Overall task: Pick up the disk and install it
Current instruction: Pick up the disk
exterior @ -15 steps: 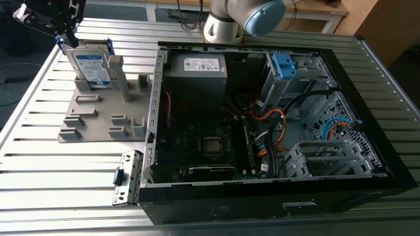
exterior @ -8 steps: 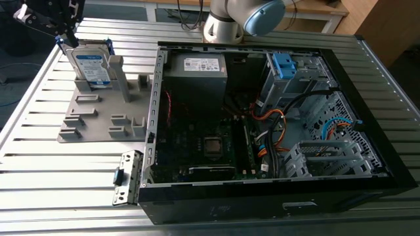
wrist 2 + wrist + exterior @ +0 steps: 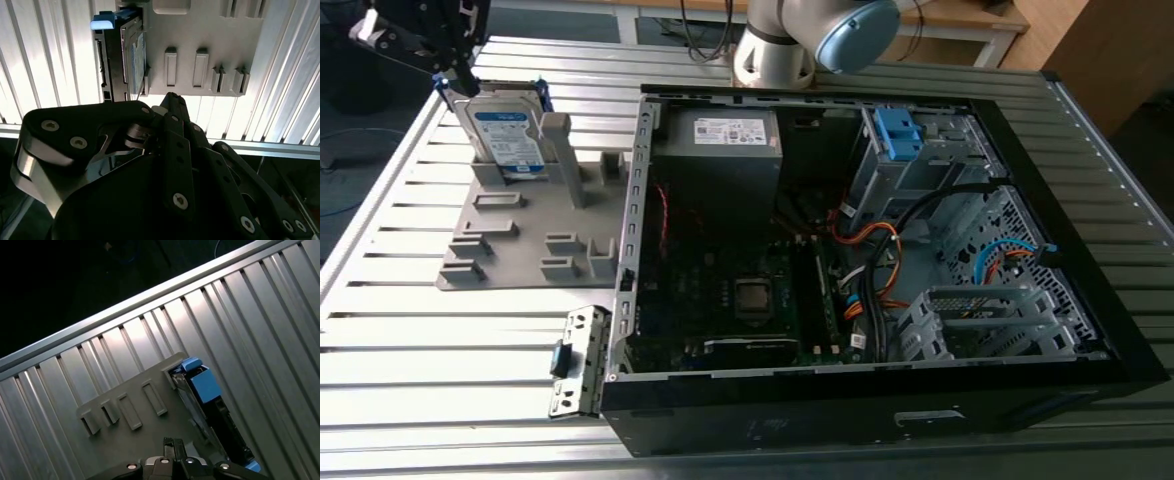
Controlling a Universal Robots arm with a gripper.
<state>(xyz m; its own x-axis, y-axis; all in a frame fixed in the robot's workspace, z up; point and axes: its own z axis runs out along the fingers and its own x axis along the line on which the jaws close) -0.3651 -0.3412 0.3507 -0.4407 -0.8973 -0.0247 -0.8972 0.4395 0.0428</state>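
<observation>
Gripper just above upright disk in grey holder

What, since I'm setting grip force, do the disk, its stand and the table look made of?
Disk: silver body with a dull sheen, probably metal; the white-and-blue label looks like paper. Its caddy: bright blue, smooth, likely plastic. Stand: matte grey with moulded slots, probably plastic. Table: ribbed, shiny silver profiles, likely aluminium.
</observation>
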